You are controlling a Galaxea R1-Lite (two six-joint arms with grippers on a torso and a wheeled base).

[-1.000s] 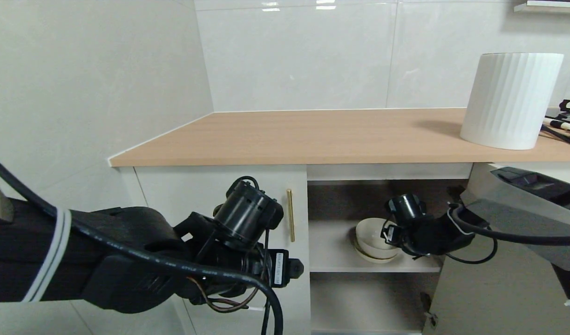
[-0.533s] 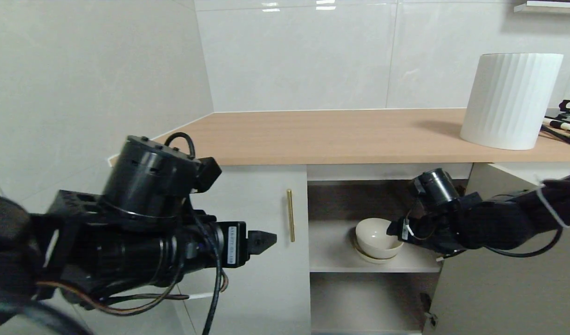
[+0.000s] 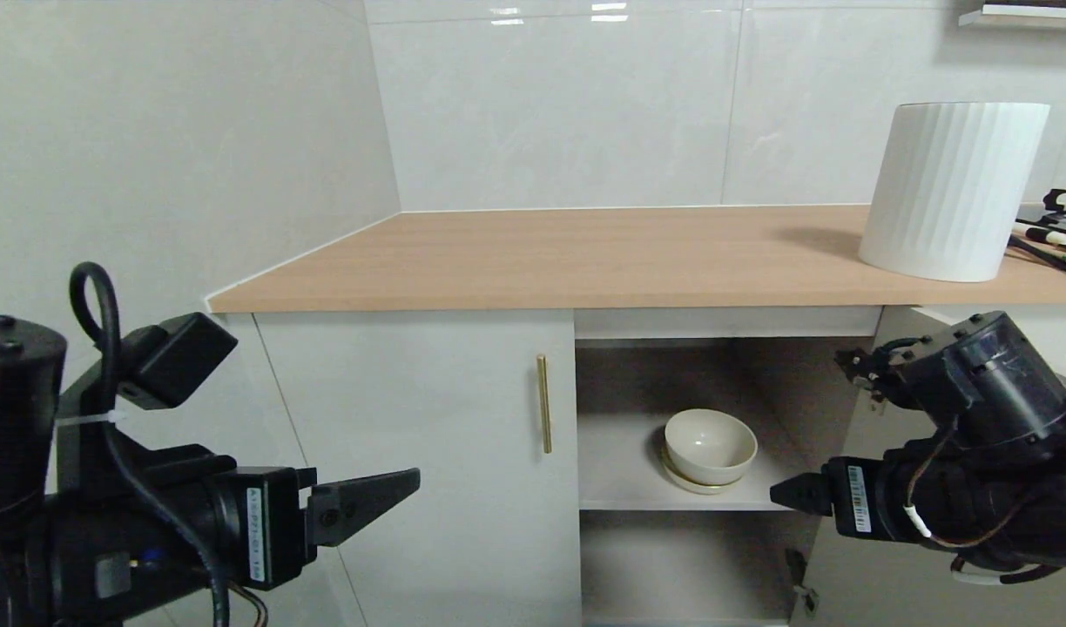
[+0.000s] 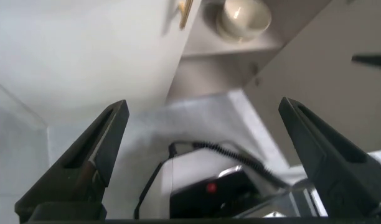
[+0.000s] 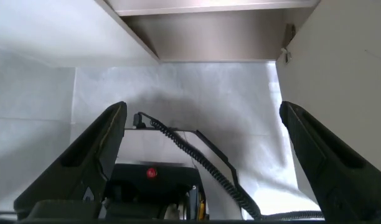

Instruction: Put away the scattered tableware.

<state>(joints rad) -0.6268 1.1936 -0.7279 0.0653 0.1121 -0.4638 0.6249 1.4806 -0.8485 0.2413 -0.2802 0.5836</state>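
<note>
Your left gripper (image 3: 394, 488) sits level at the lower left of the frame, pointing right. Your right gripper (image 3: 790, 494) sits at the lower right, pointing left beside the open cupboard (image 3: 725, 322). Both have fingers spread wide and empty. The bowl (image 3: 710, 446) rests on a plate (image 3: 694, 482) on the shelf (image 3: 620, 475), right of centre

pale glossy wall tiles (image 3: 550, 104) meet in a corner, ceiling light glinting (image 3: 507, 12) near their top. a light wooden countertop (image 3: 585, 257) runs over a white cabinet (image 3: 725, 320). its left door (image 3: 428, 488) is shut, with a slim brass handle (image 3: 543, 403), and its right door (image 3: 890, 601) stands open beside a shelf (image 3: 616, 483). the floor (image 5: 178, 93) is pale and marbled.
</note>
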